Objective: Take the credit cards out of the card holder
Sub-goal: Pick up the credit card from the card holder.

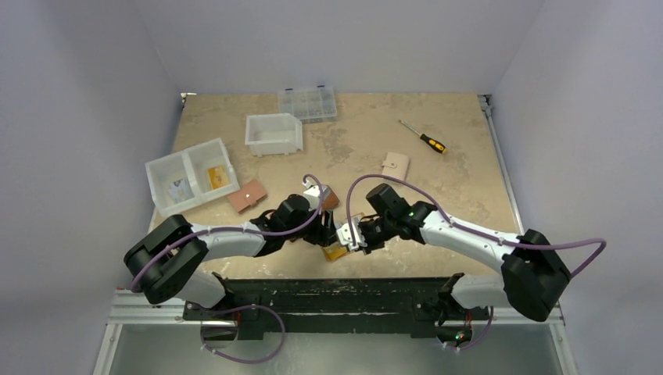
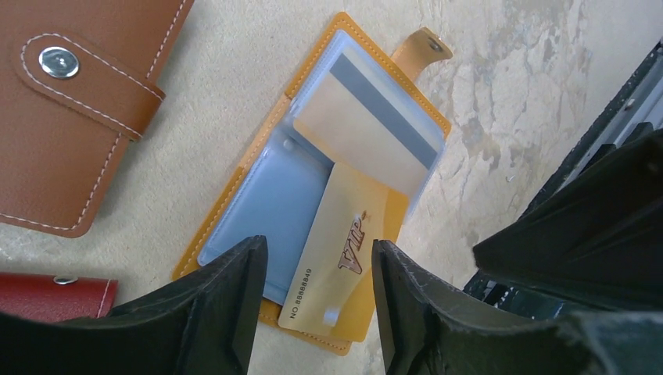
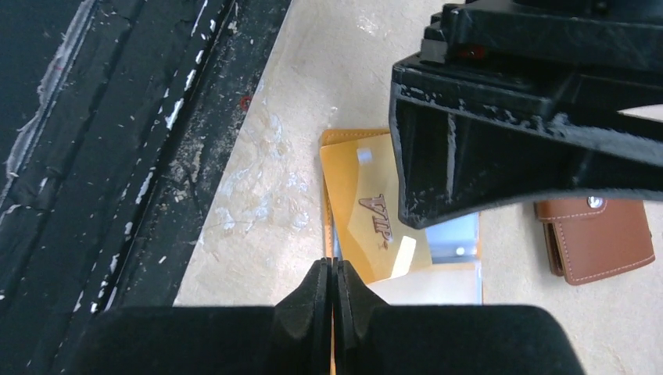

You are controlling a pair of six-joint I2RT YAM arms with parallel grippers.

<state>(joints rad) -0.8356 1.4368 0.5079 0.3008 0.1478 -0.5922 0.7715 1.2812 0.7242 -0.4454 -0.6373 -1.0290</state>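
Credit cards [image 2: 344,250] and their card holder [image 2: 238,183] lay on the table [image 2: 532,94] close to its near edge, between the two arms. The holder was spread open and flat, and its snap tab pointed away from the left arm. A gold card marked VIP stuck slantwise more than halfway out of its pocket. A whitish card with a grey stripe [image 2: 375,125] sat fully inside a clear sleeve. The left gripper [image 2: 319,262] hovered above the gold card with its jaws parted, one finger to each side of it. The right gripper [image 3: 333,269] had its fingers pressed together in the air, clear of the holder. A brown wallet [image 2: 70,117] and a red wallet [image 2: 55,297] lay just beside the holder. The cards looked thin, light, stiff and slick, so a grip would likely best fall on the gold card's exposed free end, pulling along the pocket's line. The holder seemed light and soft enough to slide or lift with the card unless pinned.
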